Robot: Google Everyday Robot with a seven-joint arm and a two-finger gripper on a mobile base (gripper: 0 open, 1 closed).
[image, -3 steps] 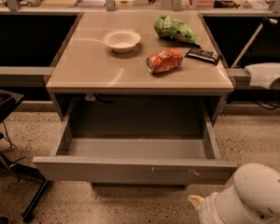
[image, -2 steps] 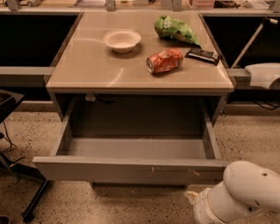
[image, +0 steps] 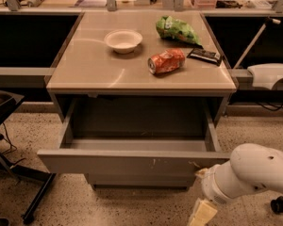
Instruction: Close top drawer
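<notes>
The top drawer is a wide, shallow grey metal drawer under the tan desk top. It stands pulled far out towards me, and its inside looks empty. Its flat front panel has small white scratches right of centre. My white arm comes in from the lower right. My gripper sits low at the bottom edge, just below and in front of the right end of the drawer front.
On the desk top lie a white bowl, a tipped orange can, a green chip bag and a dark snack bar. A black chair base stands on the floor at left. A narrower grey front sits below the drawer.
My arm has moved left and a little up along the bottom right, closer to the right end of the drawer front. The drawer has moved in a little, and the desk items have not moved.
</notes>
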